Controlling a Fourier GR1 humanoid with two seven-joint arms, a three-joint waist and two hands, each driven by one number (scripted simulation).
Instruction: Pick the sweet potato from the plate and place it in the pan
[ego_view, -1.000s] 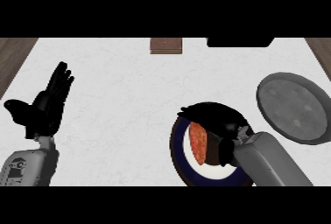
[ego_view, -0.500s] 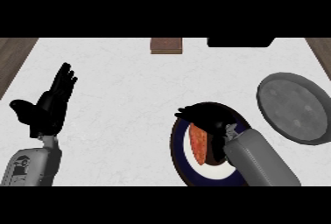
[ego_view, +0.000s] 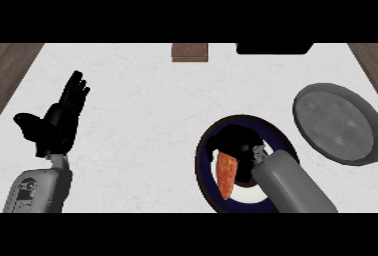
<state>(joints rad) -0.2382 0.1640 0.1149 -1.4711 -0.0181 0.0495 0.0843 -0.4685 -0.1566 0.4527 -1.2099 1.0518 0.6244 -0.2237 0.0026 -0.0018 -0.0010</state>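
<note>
An orange sweet potato (ego_view: 226, 174) lies lengthwise on a white plate with a dark blue rim (ego_view: 201, 159) at the lower middle right. My right hand (ego_view: 236, 139) is over the plate's far half, its fingers curled down round the potato's far end, and it hides that end. The grey forearm covers the plate's right side. A round grey pan (ego_view: 334, 121) sits to the right of the plate, apart from it. My left hand (ego_view: 57, 121) rests open at the left, fingers up, holding nothing.
A brown block (ego_view: 190, 52) and a black object (ego_view: 273, 48) stand along the counter's far edge. Wooden floor shows past the counter's left (ego_view: 16, 60) and right corners.
My right forearm has shifted left and lower over the plate, and the sweet potato has slid slightly nearer. The left hand has drifted slightly right.
</note>
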